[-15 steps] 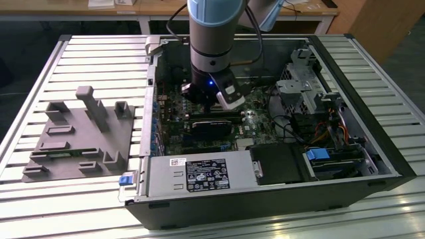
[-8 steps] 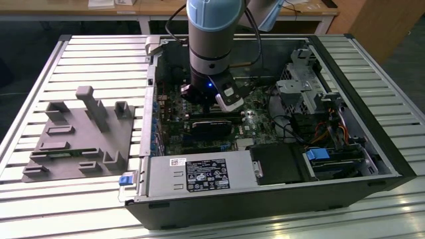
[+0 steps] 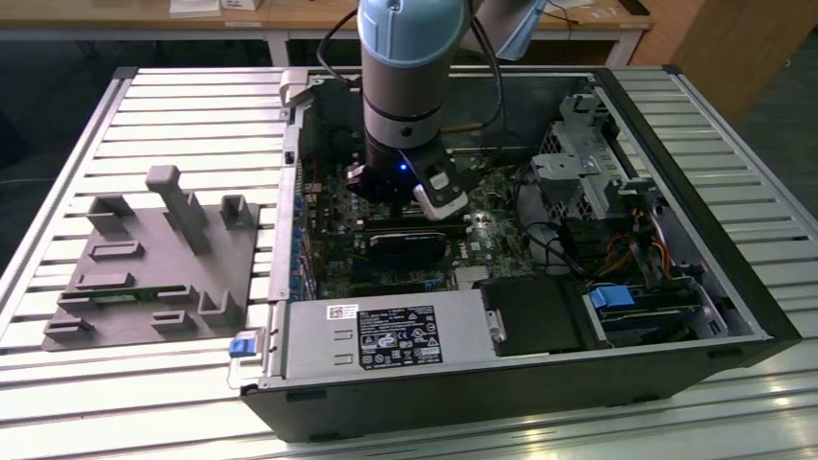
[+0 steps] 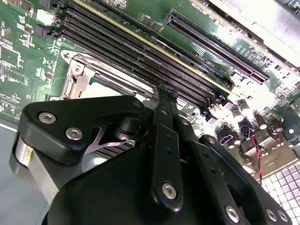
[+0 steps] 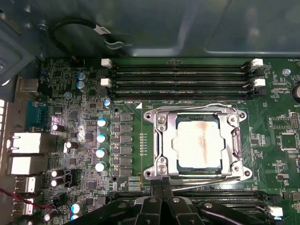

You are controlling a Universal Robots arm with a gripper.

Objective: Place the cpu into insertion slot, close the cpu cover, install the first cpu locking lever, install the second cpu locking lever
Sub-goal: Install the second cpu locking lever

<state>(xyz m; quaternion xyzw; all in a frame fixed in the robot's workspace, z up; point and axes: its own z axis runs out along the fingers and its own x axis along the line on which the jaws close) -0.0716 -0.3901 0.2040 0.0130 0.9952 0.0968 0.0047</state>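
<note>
**CPU seated under closed cover, gripper at the socket edge**

In the exterior view, a grey fixture tray point(image 3: 153, 264) lies at nine o'clock from the open computer case point(image 3: 511, 383); inside the case the arm point(image 3: 404, 86) reaches down onto the green motherboard point(image 3: 335, 251).

In the first wrist view, the insertion slot point(image 5: 161, 176) holds the cpu point(image 5: 197, 144), its silver face showing through the window of the cpu cover point(image 5: 161, 140), which lies flat over it. Four memory slots point(image 5: 178, 80) run at twelve o'clock from the socket. The gripper point(image 5: 162, 185) sits at six o'clock of the socket, its two fingertips pressed together at a thin metal lever point(image 5: 206, 183) along that edge; whether it grips the lever cannot be told.
</note>
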